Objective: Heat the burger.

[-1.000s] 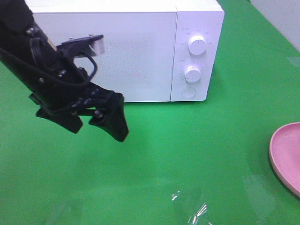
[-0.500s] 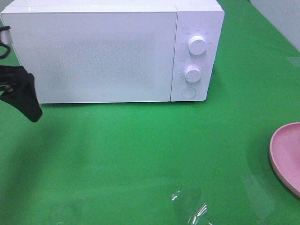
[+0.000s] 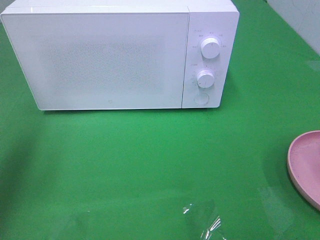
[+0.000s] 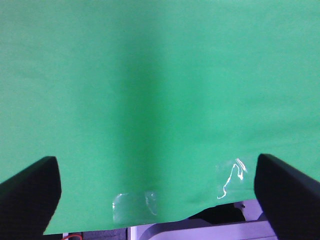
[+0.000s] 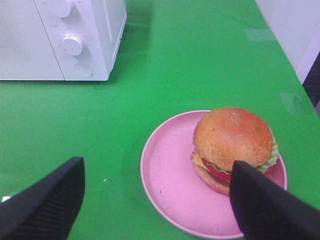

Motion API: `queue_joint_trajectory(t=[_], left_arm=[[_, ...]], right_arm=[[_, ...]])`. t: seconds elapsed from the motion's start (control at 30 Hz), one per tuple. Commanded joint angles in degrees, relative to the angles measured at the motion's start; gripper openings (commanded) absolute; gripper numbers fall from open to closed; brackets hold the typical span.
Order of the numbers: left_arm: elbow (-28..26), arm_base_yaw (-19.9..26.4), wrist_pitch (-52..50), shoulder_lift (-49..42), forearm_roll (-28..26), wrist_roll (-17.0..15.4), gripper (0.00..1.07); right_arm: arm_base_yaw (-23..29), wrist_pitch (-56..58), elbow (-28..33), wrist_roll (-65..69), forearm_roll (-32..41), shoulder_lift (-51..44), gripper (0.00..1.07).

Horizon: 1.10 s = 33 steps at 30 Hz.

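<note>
- My left arm has pulled clear of the overhead view; a second ago it hung in front of the microwave [image 3: 120, 55], half a second ago only its tip showed at the left edge, and now nothing of it is there.
- My left tool [image 4: 157, 192] is spread wide with nothing between its fingers, looking down on bare green tabletop [image 4: 160, 75] near its front edge.
- The microwave door [image 3: 105, 60] is shut, and the push button [image 3: 201, 98] under the two dials is untouched as far as I can tell.
- My right tool [image 5: 155, 200] is also spread open and empty, poised over the pink plate [image 5: 170, 175].
- The burger [image 5: 232, 147] sits on that plate, toward its far-right side, well apart from the microwave, with one of my right fingers [image 5: 270, 205] crossing in front of it in the wrist view.
- From overhead only the plate's rim [image 3: 300, 165] shows at the right edge; the burger itself is out of that frame.
- My reading: with the left arm out of the way, the front of the microwave is unobstructed, but heating has not begun. The door must be opened before the burger can go in.
</note>
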Motion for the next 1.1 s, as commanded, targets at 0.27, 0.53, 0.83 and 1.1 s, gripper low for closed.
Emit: queue_joint_trajectory(t=[0.27, 0.53, 0.83, 1.1], left_arm=[[12.4, 0.2, -3.4, -17.4, 1.6, -0.3, 0.97], [19.4, 0.2, -3.4, -26.5, 1.6, -0.3, 0.97], [29.5, 0.2, -4.5, -41.0, 1.6, -0.3, 0.97], [30.5, 0.2, -4.6, -50.6, 2.7, -0.7, 0.97]], right_arm=[[-0.3, -0.5, 0.1, -0.5, 0.0, -1.5, 0.76], [-0.3, -0.5, 0.1, -0.5, 0.0, -1.5, 0.76], [-0.3, -0.5, 0.1, -0.4, 0.0, -1.5, 0.76], [-0.3, -0.5, 0.1, -0.3, 0.0, -1.5, 0.76]])
